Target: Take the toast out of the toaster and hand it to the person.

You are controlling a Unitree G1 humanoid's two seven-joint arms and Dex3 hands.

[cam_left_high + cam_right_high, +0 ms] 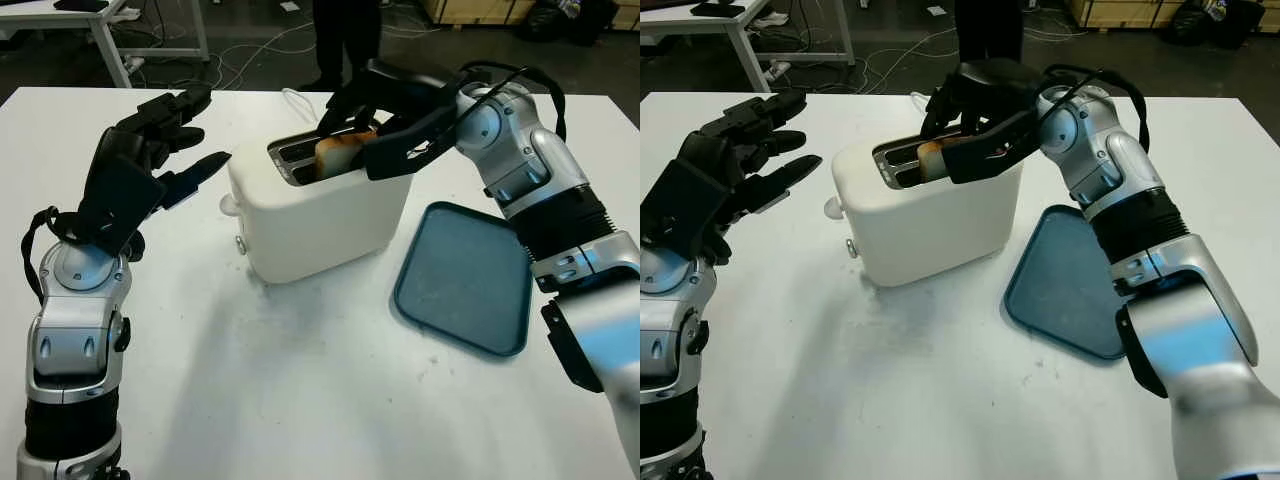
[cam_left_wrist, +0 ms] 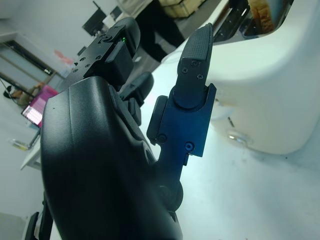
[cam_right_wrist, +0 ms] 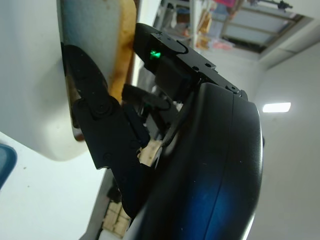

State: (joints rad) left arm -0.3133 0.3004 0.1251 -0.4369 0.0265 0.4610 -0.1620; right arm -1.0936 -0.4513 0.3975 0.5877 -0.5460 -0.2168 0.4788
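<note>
- The left hand (image 1: 150, 150) is hovering above the white table (image 1: 300, 400) on the left side, just beside the toaster's left end, holding nothing; it is open, with its fingertips pointing toward the toaster without touching it.
- In the left wrist view, one black finger (image 2: 192, 95) is standing in front of the toaster's rounded white wall.
- The white toaster (image 1: 320, 215) is sitting upright near the middle of the table, its two slots facing up and its small knobs showing on the left end.
- The toast (image 1: 342, 153) is standing in a slot of the toaster, its browned top edge sticking out above the slot.
- The right hand (image 1: 385, 125) is reaching in from the right over the top of the toaster, with its fingers still open on either side of the exposed part of the toast; in the right wrist view a black finger (image 3: 95, 110) is standing in front of the toast's pale face at the slot.
- A dark blue tray (image 1: 465, 280) is lying flat on the table to the right of the toaster, apart from it, under the right arm.
- A person in dark trousers (image 1: 345, 40) is standing on the floor beyond the table's far edge, behind the toaster.
</note>
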